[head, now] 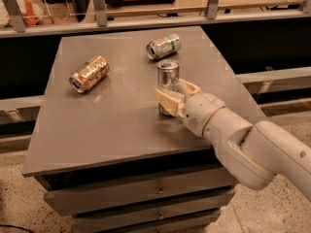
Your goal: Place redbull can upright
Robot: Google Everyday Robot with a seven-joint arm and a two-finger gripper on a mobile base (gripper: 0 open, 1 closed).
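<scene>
Gripper (171, 100) releasing lower part of redbull can (168, 74), which stands upright right of centre on table (112, 130); gold can (89, 73) lies left, silver-green can (164, 45) far.

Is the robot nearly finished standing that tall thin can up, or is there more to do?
Nearly. Done: the redbull can stands upright on the table. In hand: the gripper is opening around the can's lower half. Left: draw the arm back without tipping it. The gold can and the short silver can lie on their sides.
</scene>
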